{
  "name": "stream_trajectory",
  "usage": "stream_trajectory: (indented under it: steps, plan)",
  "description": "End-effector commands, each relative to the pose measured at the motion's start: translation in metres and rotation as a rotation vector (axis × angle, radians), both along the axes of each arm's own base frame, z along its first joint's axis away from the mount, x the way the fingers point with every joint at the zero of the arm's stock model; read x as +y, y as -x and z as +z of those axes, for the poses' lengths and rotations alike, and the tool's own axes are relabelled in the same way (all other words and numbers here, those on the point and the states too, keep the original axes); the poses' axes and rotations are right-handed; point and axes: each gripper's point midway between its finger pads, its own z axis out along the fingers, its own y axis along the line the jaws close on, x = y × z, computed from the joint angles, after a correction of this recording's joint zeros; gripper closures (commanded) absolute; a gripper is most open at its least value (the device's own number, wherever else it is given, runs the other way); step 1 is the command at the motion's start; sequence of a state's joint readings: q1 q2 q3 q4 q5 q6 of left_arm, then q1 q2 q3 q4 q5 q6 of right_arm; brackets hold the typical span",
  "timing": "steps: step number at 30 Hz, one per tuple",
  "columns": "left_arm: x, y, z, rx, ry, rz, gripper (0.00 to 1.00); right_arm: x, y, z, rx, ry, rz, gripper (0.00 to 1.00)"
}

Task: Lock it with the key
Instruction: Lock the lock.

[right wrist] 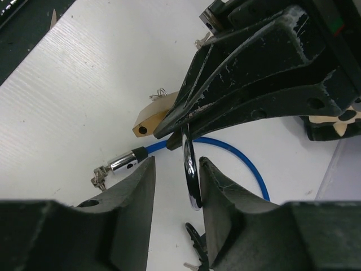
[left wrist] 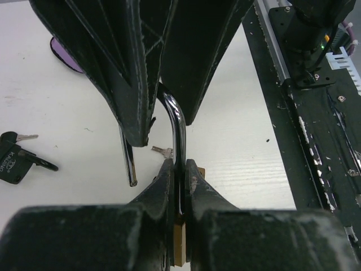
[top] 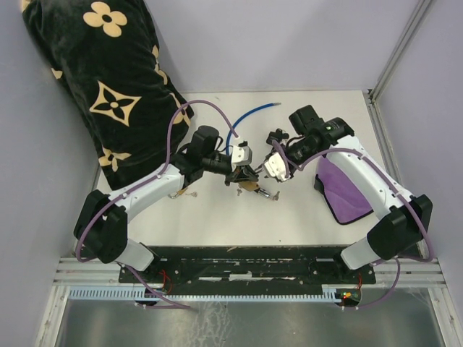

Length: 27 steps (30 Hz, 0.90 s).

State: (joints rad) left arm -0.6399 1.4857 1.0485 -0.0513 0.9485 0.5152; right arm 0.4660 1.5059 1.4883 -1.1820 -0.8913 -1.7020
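Observation:
My left gripper [left wrist: 179, 169] is shut on a brass padlock [left wrist: 179, 243], pinching it where the chrome shackle [left wrist: 177, 124] enters the body. The shackle stands swung open, its free leg hanging loose. My right gripper [right wrist: 176, 169] is open around the shackle [right wrist: 189, 169], which lies against its right finger with a gap on the left. The padlock's brass body [right wrist: 151, 119] shows behind it. A black-headed key [left wrist: 14, 161] lies on the table beside the lock, also visible below my right gripper as the key [right wrist: 197, 251]. From above, both grippers [top: 242, 172] [top: 275, 168] meet at mid-table.
A blue cable [right wrist: 237, 149] with a chrome end [right wrist: 124, 162] curves across the table behind the lock. A small silver key [left wrist: 162, 151] lies by the padlock. A purple cloth [top: 340, 188] sits at the right; a black patterned cushion [top: 108, 79] fills the back left.

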Motion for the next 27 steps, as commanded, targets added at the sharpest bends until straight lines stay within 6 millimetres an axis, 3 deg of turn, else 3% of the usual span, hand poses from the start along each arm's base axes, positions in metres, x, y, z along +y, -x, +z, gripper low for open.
stream_trajectory:
  steps: [1, 7, 10, 11, 12, 16, 19, 25, 27]
  plan:
    - [-0.013, 0.002, 0.046, -0.068, 0.107, -0.058, 0.97, 0.006, -0.01, 0.005, -0.045, 0.024, -0.013, 0.6]
    - [-0.014, 0.002, 0.046, -0.061, 0.111, -0.062, 0.97, 0.009, -0.01, 0.001, -0.046, 0.044, -0.01, 0.76]
    - [-0.014, 0.001, 0.046, -0.056, 0.111, -0.051, 0.97, 0.008, -0.009, 0.003, -0.048, 0.052, -0.014, 0.96]
    - [-0.014, 0.0, 0.047, -0.051, 0.111, -0.04, 0.96, 0.007, -0.008, 0.004, -0.045, 0.055, -0.022, 0.98]
    - [-0.013, -0.002, 0.048, -0.045, 0.113, -0.015, 0.92, 0.005, -0.008, 0.004, -0.039, 0.06, -0.032, 0.98]
    - [-0.009, -0.006, 0.063, 0.012, 0.164, 0.099, 0.5, -0.002, -0.003, 0.006, -0.003, 0.084, -0.088, 0.98]
    - [0.001, -0.001, 0.087, 0.014, 0.27, 0.179, 0.21, -0.007, 0.002, 0.008, 0.061, 0.088, -0.168, 0.98]
    - [0.044, 0.005, 0.119, 0.053, 0.469, 0.427, 0.0, -0.014, 0.019, 0.022, 0.182, 0.03, -0.337, 0.98]
    - [0.059, 0.004, 0.12, 0.142, 0.528, 0.526, 0.01, -0.014, 0.024, 0.027, 0.244, 0.012, -0.39, 0.98]
